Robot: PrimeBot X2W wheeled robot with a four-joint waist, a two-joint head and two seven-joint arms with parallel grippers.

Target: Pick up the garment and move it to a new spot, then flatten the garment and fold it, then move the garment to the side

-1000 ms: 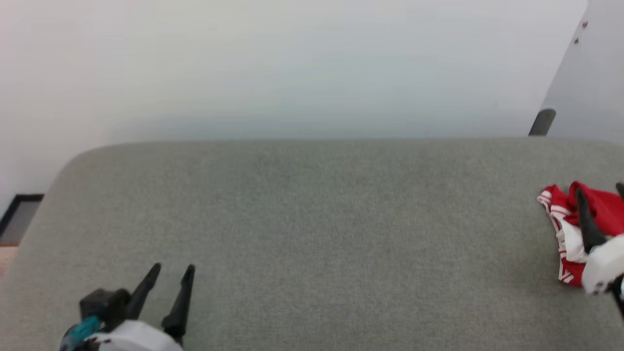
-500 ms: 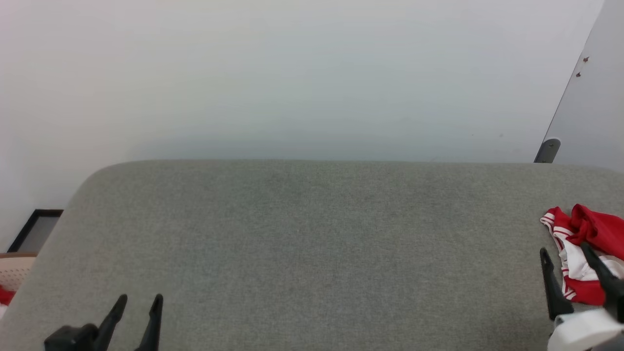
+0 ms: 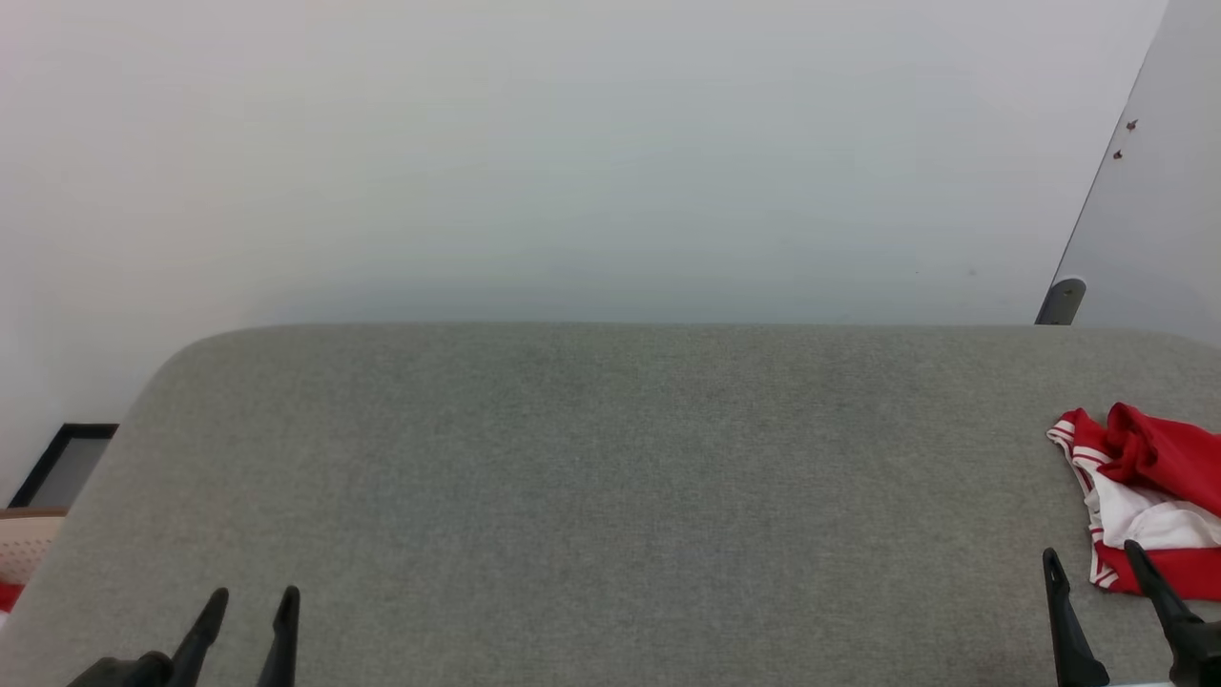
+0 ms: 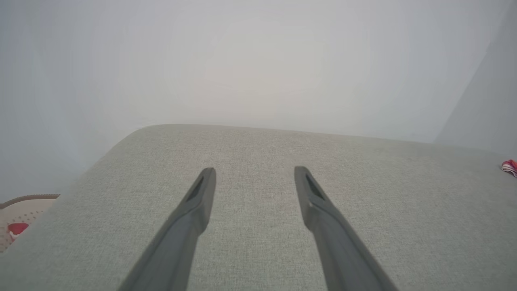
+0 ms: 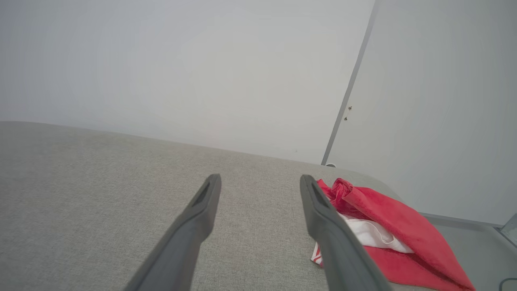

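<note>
The garment (image 3: 1149, 496), a red shirt with white sleeves and striped trim, lies crumpled at the right edge of the grey padded surface (image 3: 610, 477). In the right wrist view the garment (image 5: 387, 234) sits just right of my right finger. My right gripper (image 3: 1092, 563) is open and empty, just in front of the garment and apart from it. Far off at the lower left, my left gripper (image 3: 253, 601) is open with nothing between its fingers. The left wrist view shows a sliver of the garment (image 4: 509, 167) at its right edge.
A pale wall rises behind the surface. A grey door panel (image 3: 1154, 191) with a dark doorstop (image 3: 1061, 301) stands at the back right. Left of the surface sit a black-framed object (image 3: 62, 463) and a perforated beige basket (image 3: 24, 549) holding something red.
My right gripper drew back off the garment toward the near edge, leaving it lying on the surface. The left gripper also dropped lower in view as the camera tilted.
</note>
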